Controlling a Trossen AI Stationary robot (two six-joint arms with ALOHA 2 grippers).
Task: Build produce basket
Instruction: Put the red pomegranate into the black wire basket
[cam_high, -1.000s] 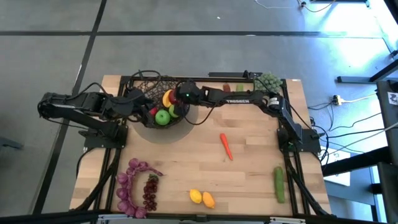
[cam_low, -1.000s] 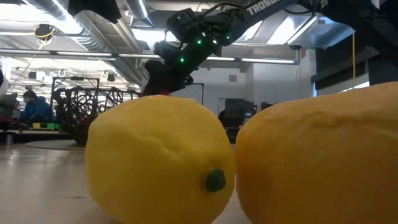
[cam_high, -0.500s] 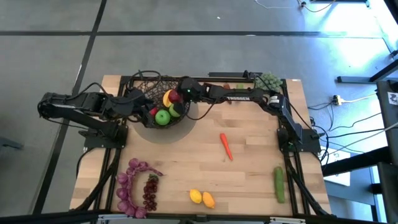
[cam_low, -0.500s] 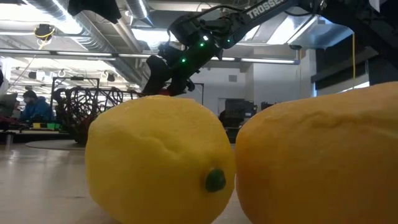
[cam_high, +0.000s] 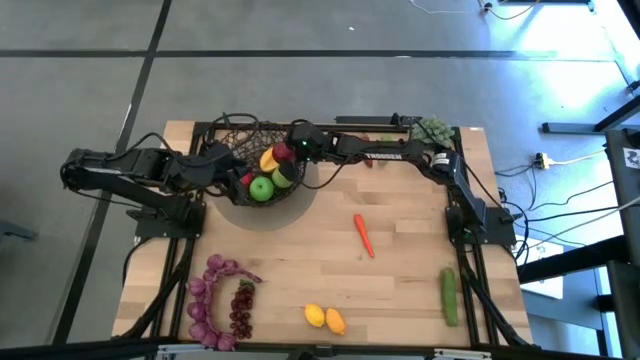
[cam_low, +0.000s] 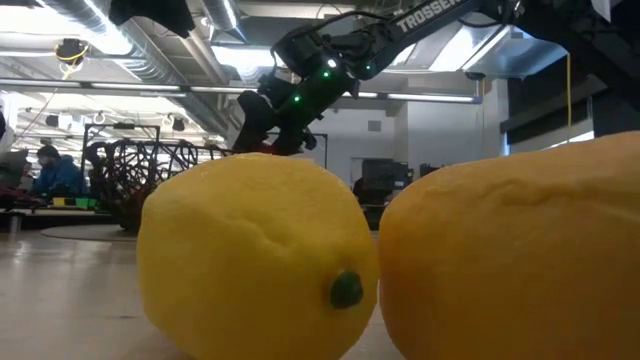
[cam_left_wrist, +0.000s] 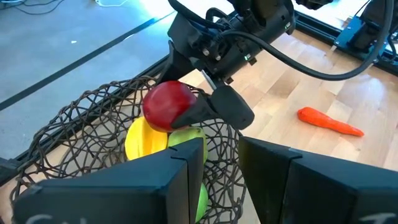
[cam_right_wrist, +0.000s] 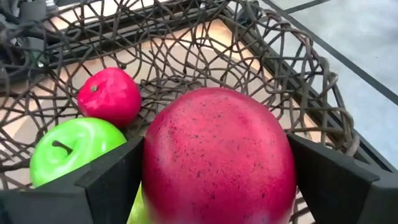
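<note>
The dark wire-mesh basket (cam_high: 250, 160) stands at the far left of the table and also shows in the low view (cam_low: 140, 170). In it lie a green apple (cam_right_wrist: 74, 146), a small red fruit (cam_right_wrist: 109, 93) and a yellow fruit (cam_left_wrist: 146, 140). My right gripper (cam_high: 283, 155) hangs over the basket's inside, open around a round red pomegranate (cam_right_wrist: 217, 155). My left gripper (cam_high: 222, 170) is at the basket's left rim, its fingers (cam_left_wrist: 124, 186) part open above the mesh. My right gripper has the red pomegranate between its two open fingers. The fingers slant down from the table's right side. The fruit rests on the other fruits in the basket (cam_left_wrist: 168, 104). My left gripper is part open above the basket's left rim (cam_left_wrist: 217, 140), reaching level from the table's left. Its fingers do not touch the basket.
An orange carrot (cam_high: 363, 235) lies mid-table and a cucumber (cam_high: 449, 295) near the right edge. Two lemons (cam_high: 325, 318) lie at the near edge and fill the low view (cam_low: 250, 260). Purple grapes (cam_high: 240, 310) lie near left, and a pale-green clump (cam_high: 432, 130) far right.
My right gripper has gone a little toward the table's far edge and slightly up over the basket. It stays open around the red pomegranate.
</note>
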